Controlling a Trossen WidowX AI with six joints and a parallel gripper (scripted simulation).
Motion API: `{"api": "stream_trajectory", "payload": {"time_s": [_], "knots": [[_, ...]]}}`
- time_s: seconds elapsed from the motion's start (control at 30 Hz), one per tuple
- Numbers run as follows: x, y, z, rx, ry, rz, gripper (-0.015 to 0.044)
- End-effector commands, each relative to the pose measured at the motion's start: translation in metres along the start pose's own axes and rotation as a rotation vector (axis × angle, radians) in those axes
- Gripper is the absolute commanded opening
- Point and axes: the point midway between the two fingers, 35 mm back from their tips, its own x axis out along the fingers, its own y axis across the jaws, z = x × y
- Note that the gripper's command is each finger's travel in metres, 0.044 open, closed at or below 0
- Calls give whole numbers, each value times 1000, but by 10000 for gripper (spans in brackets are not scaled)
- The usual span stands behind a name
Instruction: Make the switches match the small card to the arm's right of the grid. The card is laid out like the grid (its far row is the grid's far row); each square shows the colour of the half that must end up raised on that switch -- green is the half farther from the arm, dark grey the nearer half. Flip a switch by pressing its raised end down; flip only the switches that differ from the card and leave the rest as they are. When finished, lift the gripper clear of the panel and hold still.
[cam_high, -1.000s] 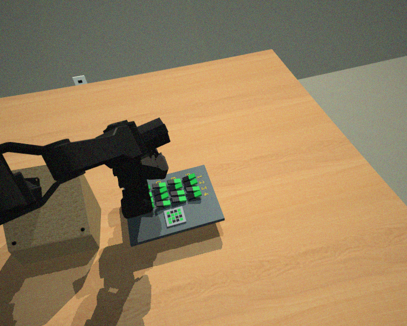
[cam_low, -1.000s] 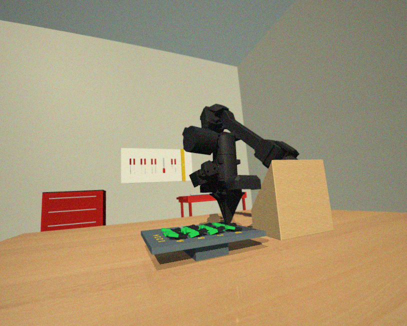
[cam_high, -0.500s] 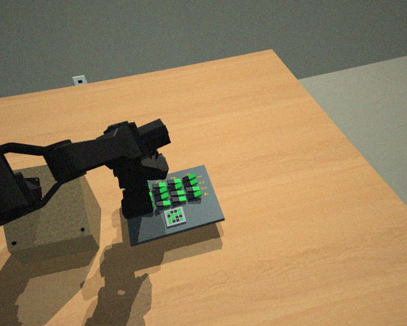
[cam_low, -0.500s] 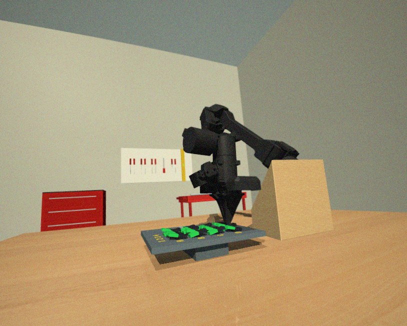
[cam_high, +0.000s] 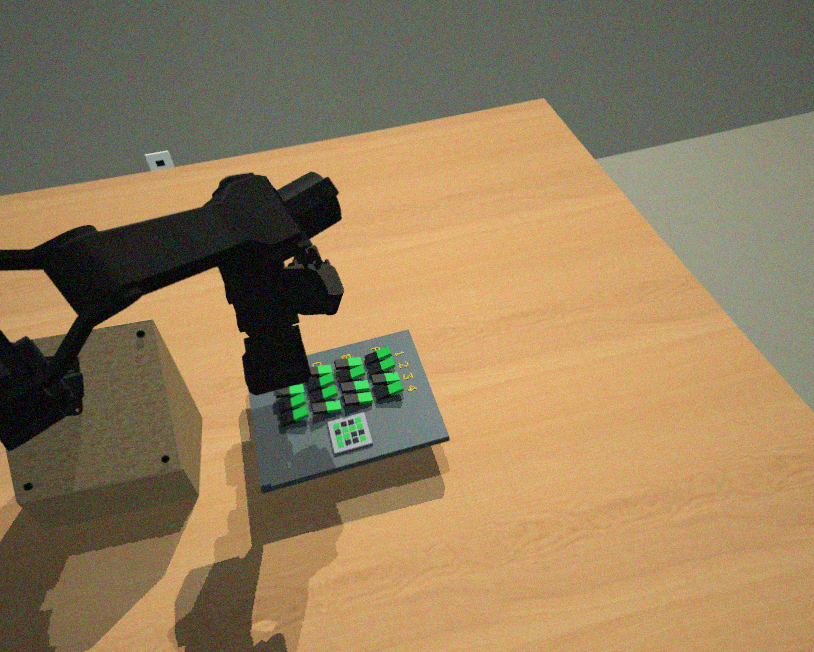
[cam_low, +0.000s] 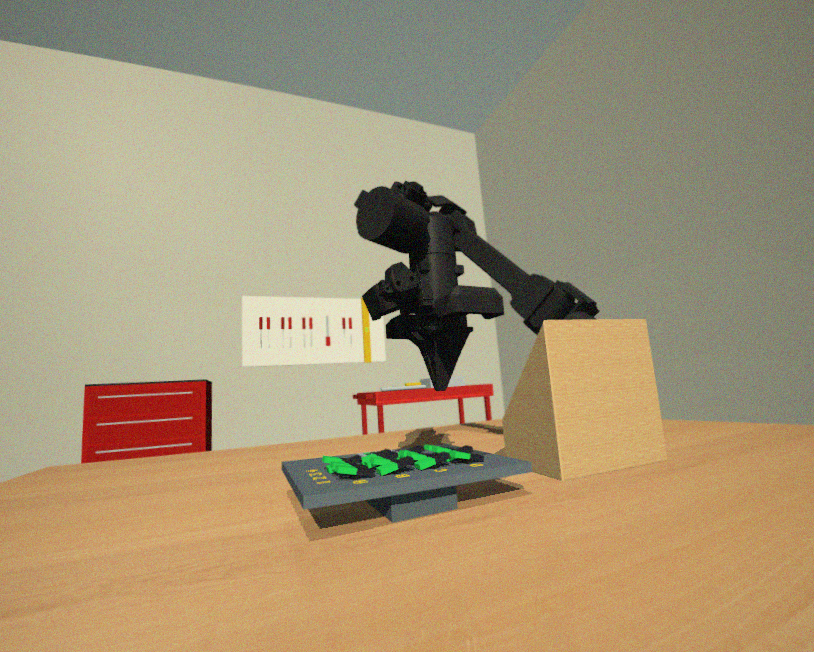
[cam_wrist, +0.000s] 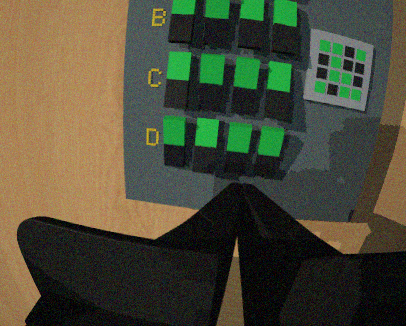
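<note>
The gripper (cam_low: 440, 387) hangs well above the panel (cam_low: 407, 483), over its near edge, fingers pressed together on nothing.

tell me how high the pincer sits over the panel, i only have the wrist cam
observer: In the exterior view the shut pincer hangs well above the switches, with open space between its tip and the panel.
operator: is anything blocking the grid from above
observer: In the top view the arm hides the grid corner nearest its base; the card is uncovered.
operator: what is the panel resting on
observer: A small grey block under its middle holds it up off the table.
</note>
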Motion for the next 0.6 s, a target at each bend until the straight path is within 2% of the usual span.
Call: {"api": "stream_trajectory", "payload": {"time_s": [0.0,0.13,0.57], "knots": [[-4,4,30,1,0,3,0],[-5,8,55,13,-1,4,0],[-5,8,55,13,-1,4,0]]}}
